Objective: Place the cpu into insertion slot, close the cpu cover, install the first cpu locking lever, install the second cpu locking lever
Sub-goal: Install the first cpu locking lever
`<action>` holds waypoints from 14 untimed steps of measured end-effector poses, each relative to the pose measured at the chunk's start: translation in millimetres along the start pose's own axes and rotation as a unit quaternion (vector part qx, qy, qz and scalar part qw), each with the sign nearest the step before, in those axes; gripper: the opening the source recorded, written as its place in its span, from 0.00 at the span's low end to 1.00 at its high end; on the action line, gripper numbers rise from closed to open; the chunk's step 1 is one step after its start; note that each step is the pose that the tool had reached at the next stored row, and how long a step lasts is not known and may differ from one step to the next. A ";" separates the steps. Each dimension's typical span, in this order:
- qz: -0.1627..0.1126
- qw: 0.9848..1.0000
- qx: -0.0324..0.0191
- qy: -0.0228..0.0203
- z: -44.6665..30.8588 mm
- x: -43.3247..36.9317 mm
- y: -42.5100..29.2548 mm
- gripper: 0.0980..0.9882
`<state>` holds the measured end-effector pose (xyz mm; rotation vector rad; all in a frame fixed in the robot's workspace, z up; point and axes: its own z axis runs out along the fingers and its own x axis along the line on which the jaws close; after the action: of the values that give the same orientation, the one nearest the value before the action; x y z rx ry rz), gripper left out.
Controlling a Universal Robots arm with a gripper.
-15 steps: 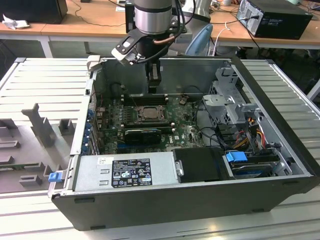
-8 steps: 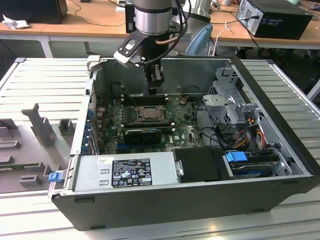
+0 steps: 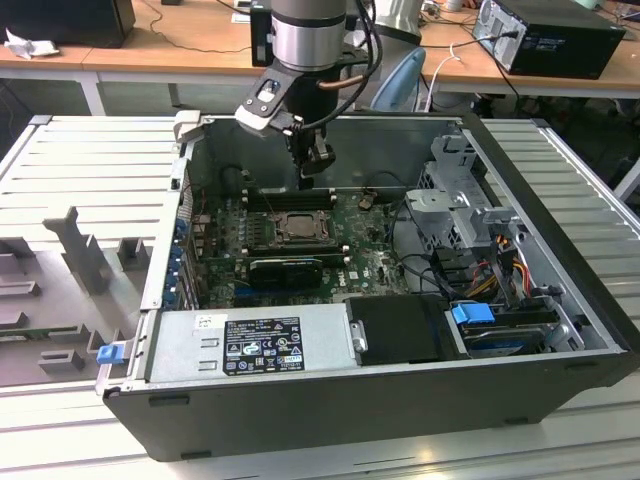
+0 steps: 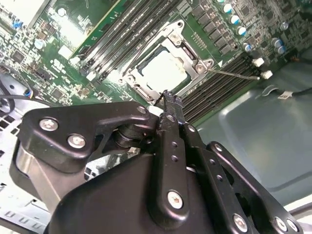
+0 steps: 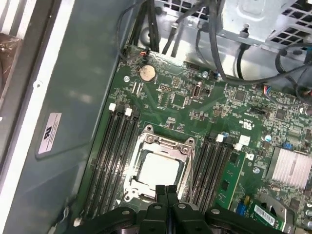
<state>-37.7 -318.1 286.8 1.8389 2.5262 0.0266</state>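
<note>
One open computer case (image 3: 400, 400) with two blue tabs (image 3: 472, 313); inside — one cpu (image 5: 157, 170), one cpu cover (image 5: 165, 142), two banks of memory slots (image 5: 113, 156), one coin cell (image 5: 147, 73), one finned heat sink (image 5: 291, 167), one power supply (image 3: 250, 345).

The computer case (image 3: 400, 400) lies open on the tabletop (image 3: 90, 170), with the motherboard (image 3: 375, 255) on its floor. The cpu (image 5: 158, 170) sits in the insertion slot (image 3: 296, 228), and the cpu cover (image 5: 165, 142) lies flat around it. Memory slots (image 5: 114, 156) flank both sides. The claw (image 3: 306, 182) hangs just above the slot. The power supply (image 3: 250, 340) lies in front of the motherboard.
</note>
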 end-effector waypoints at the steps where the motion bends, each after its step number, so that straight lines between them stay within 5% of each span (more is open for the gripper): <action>1: -0.022 1.000 0.000 0.001 0.1 0.0 0.1 0.01; 3: -0.053 0.999 0.000 0.001 0.3 0.0 0.0 0.01; 8: -0.122 0.993 0.000 0.003 0.5 0.0 0.0 0.01; 11: -0.167 0.986 0.000 0.004 1.0 0.0 0.0 0.01; 14: -0.221 0.975 -0.001 0.005 1.3 0.0 0.2 0.01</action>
<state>-37.5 -318.1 285.5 1.2375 2.8741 0.0313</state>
